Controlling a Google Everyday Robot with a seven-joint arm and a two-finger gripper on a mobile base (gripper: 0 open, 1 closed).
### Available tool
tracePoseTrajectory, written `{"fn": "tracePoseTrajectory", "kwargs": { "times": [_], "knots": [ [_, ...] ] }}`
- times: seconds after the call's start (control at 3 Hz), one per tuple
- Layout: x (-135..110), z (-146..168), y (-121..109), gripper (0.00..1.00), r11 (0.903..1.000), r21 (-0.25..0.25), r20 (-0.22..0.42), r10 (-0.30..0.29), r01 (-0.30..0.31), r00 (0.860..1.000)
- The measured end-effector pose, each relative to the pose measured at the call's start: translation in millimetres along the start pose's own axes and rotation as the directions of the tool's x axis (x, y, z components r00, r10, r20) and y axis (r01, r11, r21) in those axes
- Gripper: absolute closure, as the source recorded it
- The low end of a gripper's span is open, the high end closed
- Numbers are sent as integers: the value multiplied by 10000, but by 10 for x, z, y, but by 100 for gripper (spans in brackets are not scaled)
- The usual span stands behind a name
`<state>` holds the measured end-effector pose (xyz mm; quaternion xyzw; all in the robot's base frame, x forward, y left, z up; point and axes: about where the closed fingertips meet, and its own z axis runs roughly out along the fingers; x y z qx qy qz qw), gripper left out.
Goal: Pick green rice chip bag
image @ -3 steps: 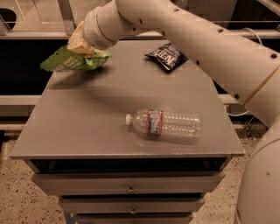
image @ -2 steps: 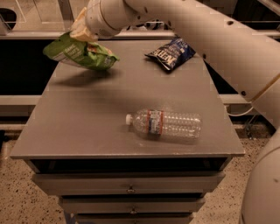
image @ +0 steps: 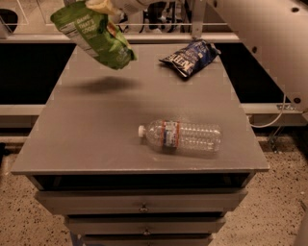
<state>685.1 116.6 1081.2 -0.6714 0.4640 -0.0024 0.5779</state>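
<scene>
The green rice chip bag (image: pixel 94 34) hangs in the air above the far left part of the grey table (image: pixel 96 134), tilted, with its shadow on the tabletop below. My gripper (image: pixel 102 6) is at the top edge of the camera view, shut on the bag's upper end; most of the gripper is cut off by the frame. The white arm runs off to the upper right.
A dark blue chip bag (image: pixel 190 57) lies at the far right of the table. A clear water bottle (image: pixel 182 136) lies on its side near the front middle. Drawers sit below the tabletop. A rail and shelf run behind the table.
The gripper has lifted the green bag from just over the table's far left corner to well above it. The arm has risen partly out of the view. Bottle and blue bag have not moved.
</scene>
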Motion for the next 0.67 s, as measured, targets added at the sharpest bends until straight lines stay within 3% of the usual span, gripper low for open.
{"fn": "tracePoseTrajectory", "kwargs": {
  "times": [0.33,0.67],
  "knots": [
    [-76,-256,-175,100,9962,613,143,-625,615,9979],
    [-76,-256,-175,100,9962,613,143,-625,615,9979]
  ]
}}
